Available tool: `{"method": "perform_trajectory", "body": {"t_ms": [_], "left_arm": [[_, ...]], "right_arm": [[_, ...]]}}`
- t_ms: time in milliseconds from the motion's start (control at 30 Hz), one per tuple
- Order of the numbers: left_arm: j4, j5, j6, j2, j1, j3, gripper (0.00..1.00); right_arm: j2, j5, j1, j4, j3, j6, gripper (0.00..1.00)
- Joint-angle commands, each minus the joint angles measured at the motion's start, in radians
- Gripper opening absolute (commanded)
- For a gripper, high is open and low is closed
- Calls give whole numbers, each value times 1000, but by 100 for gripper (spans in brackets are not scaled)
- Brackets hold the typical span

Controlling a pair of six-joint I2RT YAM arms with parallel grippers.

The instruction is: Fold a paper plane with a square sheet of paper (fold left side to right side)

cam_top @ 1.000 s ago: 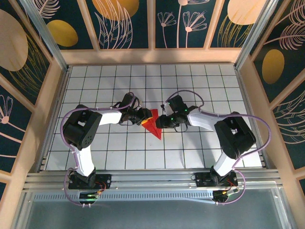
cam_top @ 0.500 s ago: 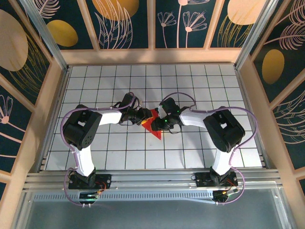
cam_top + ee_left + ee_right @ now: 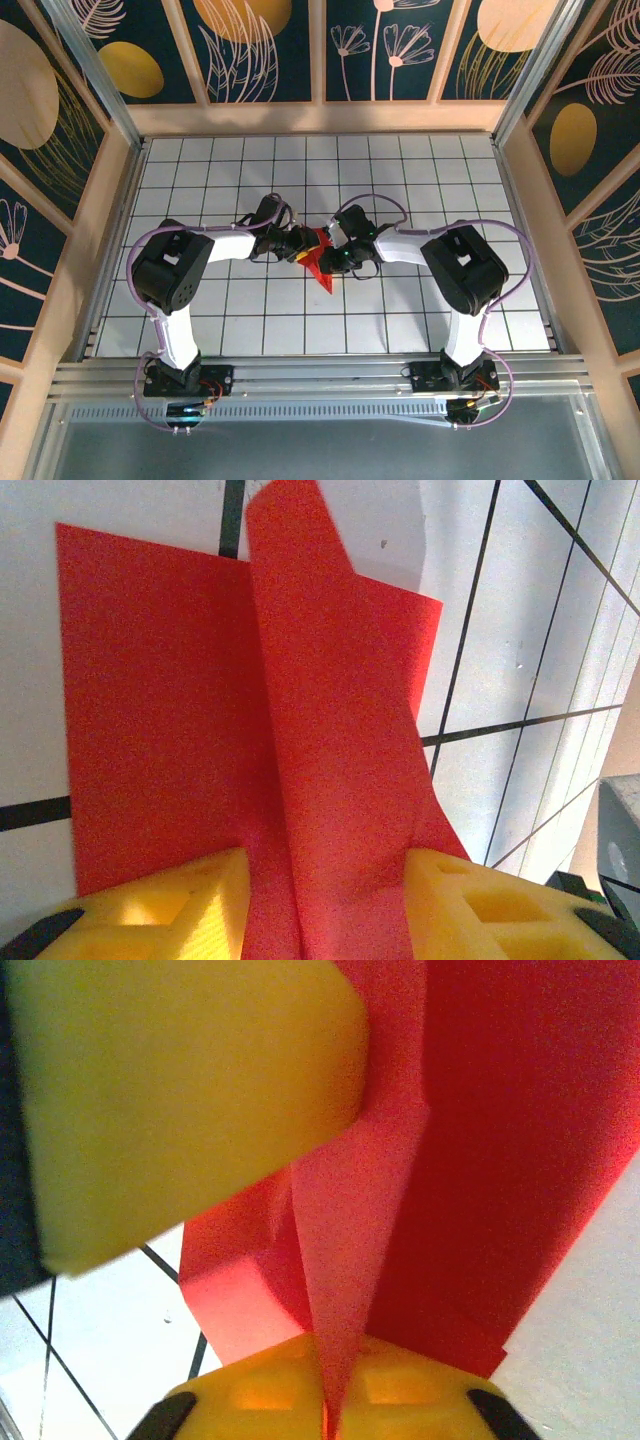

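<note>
**White tiled table (image 3: 400, 170): crease being pinched**

At its centre the paper (image 3: 322, 272) lies part-folded, with one ridge raised. The right gripper (image 3: 335, 1400) is clamped on that ridge, likely to set the crease. The left gripper (image 3: 330, 880) straddles it, fingers half apart; grip unclear.

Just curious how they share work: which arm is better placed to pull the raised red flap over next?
Probably the right. The right gripper is shut on the raised fold of the square sheet of paper, so it could carry it. The left gripper stands open around the paper, pinching nothing.
</note>
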Motion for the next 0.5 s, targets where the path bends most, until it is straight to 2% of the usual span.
{"method": "perform_trajectory", "body": {"t_ms": [0, 100, 300, 467], "left_arm": [[-100, -63, 45, -1, -4, 2, 46], [-152, -87, 81, -46, -4, 45, 47], [-185, -108, 96, -147, -3, 70, 48], [-167, -99, 70, -177, -4, 25, 46]], "right_arm": [[-8, -8, -12, -14, 15, -30, 5], [-34, -1, -23, -37, 0, -42, 0], [-50, -21, -38, -53, -23, -59, 0], [-45, -72, -49, -28, -44, -62, 0]]}}
